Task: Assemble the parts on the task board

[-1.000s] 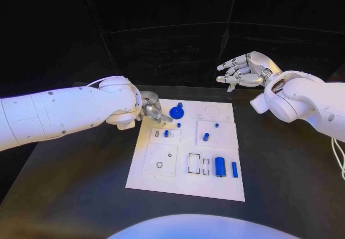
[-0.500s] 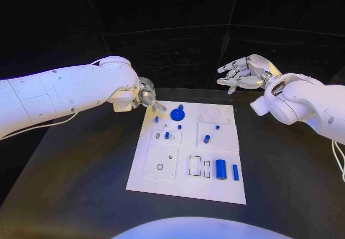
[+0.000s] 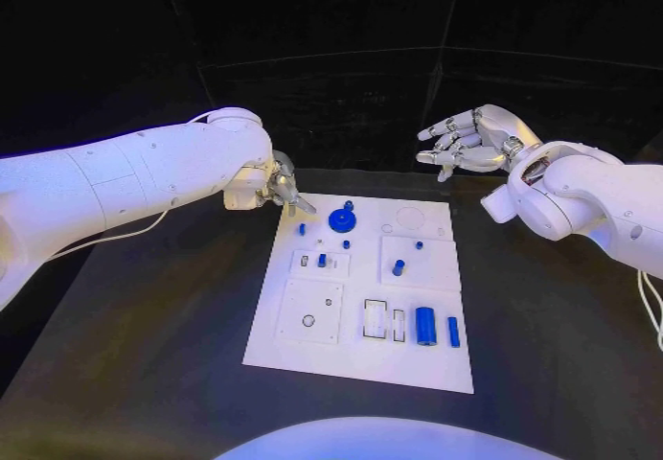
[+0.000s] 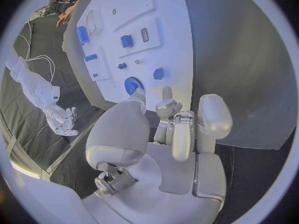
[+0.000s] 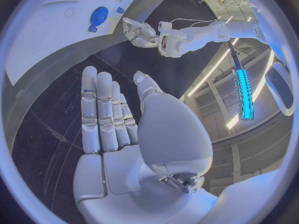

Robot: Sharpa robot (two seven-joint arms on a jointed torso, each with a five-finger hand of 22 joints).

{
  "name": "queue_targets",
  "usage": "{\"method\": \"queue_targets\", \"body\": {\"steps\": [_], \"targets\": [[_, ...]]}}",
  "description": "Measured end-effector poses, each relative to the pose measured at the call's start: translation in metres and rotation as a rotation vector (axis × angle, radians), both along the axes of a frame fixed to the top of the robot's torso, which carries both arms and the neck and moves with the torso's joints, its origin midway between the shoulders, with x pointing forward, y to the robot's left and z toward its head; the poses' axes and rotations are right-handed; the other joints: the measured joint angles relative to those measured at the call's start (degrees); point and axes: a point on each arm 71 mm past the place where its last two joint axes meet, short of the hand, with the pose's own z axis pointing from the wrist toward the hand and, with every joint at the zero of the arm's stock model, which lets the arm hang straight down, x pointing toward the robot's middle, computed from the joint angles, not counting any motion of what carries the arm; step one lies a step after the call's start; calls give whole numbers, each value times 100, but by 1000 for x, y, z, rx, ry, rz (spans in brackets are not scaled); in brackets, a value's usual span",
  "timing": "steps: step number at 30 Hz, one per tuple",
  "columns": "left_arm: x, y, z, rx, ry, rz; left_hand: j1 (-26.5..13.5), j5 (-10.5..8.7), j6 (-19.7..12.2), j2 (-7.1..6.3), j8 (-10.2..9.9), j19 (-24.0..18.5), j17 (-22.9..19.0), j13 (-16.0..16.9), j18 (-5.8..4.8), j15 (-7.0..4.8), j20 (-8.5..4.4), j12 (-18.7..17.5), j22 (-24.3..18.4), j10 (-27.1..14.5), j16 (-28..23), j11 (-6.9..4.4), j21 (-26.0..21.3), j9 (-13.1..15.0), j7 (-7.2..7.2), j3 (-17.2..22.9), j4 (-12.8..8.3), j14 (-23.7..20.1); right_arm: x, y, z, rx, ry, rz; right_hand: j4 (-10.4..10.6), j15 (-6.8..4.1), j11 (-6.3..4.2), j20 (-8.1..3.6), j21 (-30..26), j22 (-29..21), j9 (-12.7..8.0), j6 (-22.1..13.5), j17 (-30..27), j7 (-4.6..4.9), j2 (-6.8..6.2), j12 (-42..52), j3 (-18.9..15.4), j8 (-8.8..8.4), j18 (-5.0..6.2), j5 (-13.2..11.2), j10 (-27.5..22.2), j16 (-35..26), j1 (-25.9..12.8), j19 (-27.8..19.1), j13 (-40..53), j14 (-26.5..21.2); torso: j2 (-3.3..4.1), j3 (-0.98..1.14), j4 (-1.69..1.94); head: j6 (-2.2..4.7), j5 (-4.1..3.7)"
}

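The board (image 3: 362,337) is lying at frame centre, blue parts (image 3: 425,325) sitting on it. The left hand (image 3: 281,185), upper left, is hovering off the board's far corner, fingers curled together, holding nothing. The right hand (image 3: 468,137), upper right, is hanging spread, holding nothing.

The task board (image 3: 362,355) lies in the middle of the desk (image 3: 152,345), with the parts (image 3: 425,325) spread over it. The left hand (image 3: 284,187) hangs just beyond the board's far left corner. The right hand (image 3: 469,134) is raised behind its far right corner.
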Motion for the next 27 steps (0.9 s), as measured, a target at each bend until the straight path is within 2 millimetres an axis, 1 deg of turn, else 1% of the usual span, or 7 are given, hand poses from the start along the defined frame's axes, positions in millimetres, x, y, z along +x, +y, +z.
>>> {"method": "queue_targets", "body": {"steps": [3, 8, 10, 12, 18, 21, 27], "targets": [[2, -1, -4, 1, 5, 1, -105, -81, 75, 63, 66, 0, 0, 4, 0, 0, 0, 1, 9, 24, 0, -24, 0, 8, -41, -151, 22, 0, 0, 1, 0, 0, 0, 1, 0, 0, 0, 0, 0, 0, 0, 0, 0, 0, 0, 0, 0, 0, 0, 12, 0, 0, 0, 0, -6, 0, -2, 0, -4, 0, 7], [4, -2, -9, 0, 10, 1, -111, -80, 95, 59, 109, 0, 0, 9, 0, 0, -1, 1, 11, 32, 0, -32, 0, 23, -61, -182, 13, 0, 0, 1, 0, 0, 0, 2, -17, 0, -1, 0, 0, -5, 0, 0, 0, 0, 0, 23, -17, 0, 0, 12, -1, 0, 0, 0, -14, 0, -7, 1, -5, -5, 9], [4, -2, -11, -1, 12, 1, -111, -80, 95, 59, 109, 0, 0, 9, 0, 0, -1, 1, 11, 32, 0, -32, 0, 26, -61, -197, -3, 0, 0, 1, 0, 0, 0, 3, -17, 0, -22, 0, 0, -5, 0, 0, 0, 0, 0, 23, -17, 0, 0, 12, -22, 0, 0, 0, -15, 0, -9, 1, -4, -5, 7], [4, -3, -12, -1, 14, -3, -111, -80, 95, 59, 109, 1, 0, 9, 0, 0, -1, 1, 18, 32, 0, -32, 0, 30, -61, -197, -3, 0, 0, 1, 0, -2, 0, 3, -17, 0, -5, 0, 0, -5, 0, 0, -5, 0, 0, 23, -17, 22, 0, 12, -38, 0, 0, 0, -15, 0, -10, 0, 1, -5, 3], [3, -6, -14, -4, 18, -13, -21, -80, 116, 150, 136, 1, 0, 16, 0, 0, -1, 1, 28, 32, 0, -32, 0, 37, -82, -213, -19, 0, 1, 2, 0, -4, -1, 3, -17, 0, -1, 0, -21, -5, 0, 0, -5, 0, 17, 23, -16, 22, 0, 12, -42, 0, 18, 0, -21, 0, -14, -1, 7, -16, 7], [3, -7, -15, -5, 21, -17, 5, -81, 116, 175, 161, 15, 0, 19, 0, -1, -15, 1, 40, 53, 0, -53, 0, 37, -82, -228, -35, 0, 1, 1, 0, -5, -1, 2, -17, 0, 0, 0, -23, -5, 0, 0, -5, 0, 23, 23, -16, 22, 0, 12, -42, 0, 23, 0, -21, 0, -16, 0, 7, -18, 11], [1, -7, -18, -2, 33, -22, 64, -80, 115, 234, 182, 22, 0, 19, 1, -1, -23, 1, 41, 53, 0, -53, 0, 42, -82, -228, -35, 0, 1, 1, 0, -6, -1, 2, -17, 0, 0, 0, -23, -4, 0, 0, -5, 0, 23, 23, -16, 22, 0, 31, -42, 0, 23, 0, -28, 0, -16, 3, 7, -18, 20]]}}
